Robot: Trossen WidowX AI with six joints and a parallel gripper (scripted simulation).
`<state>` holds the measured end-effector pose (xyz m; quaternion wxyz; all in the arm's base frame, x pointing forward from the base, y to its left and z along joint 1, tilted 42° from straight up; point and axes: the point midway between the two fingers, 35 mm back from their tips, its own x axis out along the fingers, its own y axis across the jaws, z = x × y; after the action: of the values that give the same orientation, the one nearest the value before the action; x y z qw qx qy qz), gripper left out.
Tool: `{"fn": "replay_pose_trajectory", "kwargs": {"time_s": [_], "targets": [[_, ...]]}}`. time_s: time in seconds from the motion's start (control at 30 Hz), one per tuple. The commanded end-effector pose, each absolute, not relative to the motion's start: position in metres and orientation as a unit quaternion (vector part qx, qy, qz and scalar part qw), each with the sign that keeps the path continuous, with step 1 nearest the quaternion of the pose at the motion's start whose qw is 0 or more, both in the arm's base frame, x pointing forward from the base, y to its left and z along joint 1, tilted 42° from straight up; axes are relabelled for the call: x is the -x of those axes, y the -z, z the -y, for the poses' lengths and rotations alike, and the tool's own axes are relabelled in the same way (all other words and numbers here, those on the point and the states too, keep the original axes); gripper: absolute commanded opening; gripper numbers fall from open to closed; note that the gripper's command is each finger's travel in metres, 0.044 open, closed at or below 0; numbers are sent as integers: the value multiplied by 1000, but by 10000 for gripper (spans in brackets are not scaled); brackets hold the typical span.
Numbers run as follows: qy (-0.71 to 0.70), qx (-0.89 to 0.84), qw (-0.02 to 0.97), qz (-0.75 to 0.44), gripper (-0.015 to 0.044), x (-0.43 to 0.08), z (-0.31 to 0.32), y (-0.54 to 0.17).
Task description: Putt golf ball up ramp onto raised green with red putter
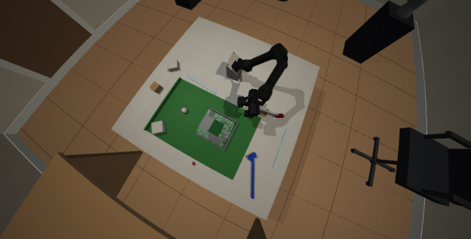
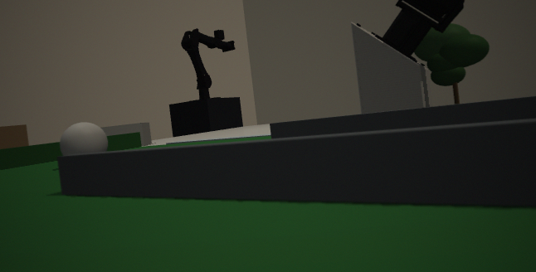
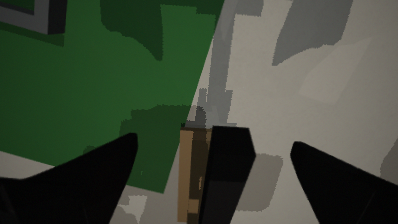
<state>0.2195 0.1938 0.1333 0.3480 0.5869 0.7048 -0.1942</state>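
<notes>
My gripper (image 1: 251, 112) (image 3: 216, 144) is open and empty above the red putter. In the wrist view the putter's black grip (image 3: 230, 167) lies between the spread fingertips, beside a brown wooden block (image 3: 185, 175). The putter's red head (image 1: 279, 116) shows right of the gripper in the top view; part of the shaft is hidden under the arm. The white golf ball (image 1: 184, 110) (image 2: 84, 139) rests on the green mat (image 1: 189, 95) (image 2: 249, 235). The ramp piece (image 1: 205, 122) (image 2: 290, 173) has grey side walls and a dark green square (image 1: 216, 128).
A blue putter (image 1: 253, 179) lies right of the mat. A white block (image 1: 158, 127) stands at the mat's left corner; another white block (image 1: 173, 65) and a brown block (image 1: 156, 87) stand outside it. Two pale strips (image 1: 201, 83) (image 1: 281, 149) and a small red thing (image 1: 193, 163) lie nearby.
</notes>
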Motion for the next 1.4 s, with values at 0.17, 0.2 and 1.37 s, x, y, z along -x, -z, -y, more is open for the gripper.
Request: {"fn": "replay_pose_trajectory", "kwargs": {"time_s": [0.17, 0.2, 1.37], "targets": [[195, -587, 348, -705, 335, -219, -195, -132], [195, -587, 348, -705, 309, -219, -195, -132], [198, -585, 350, -704, 0, -227, -137, -194]]}}
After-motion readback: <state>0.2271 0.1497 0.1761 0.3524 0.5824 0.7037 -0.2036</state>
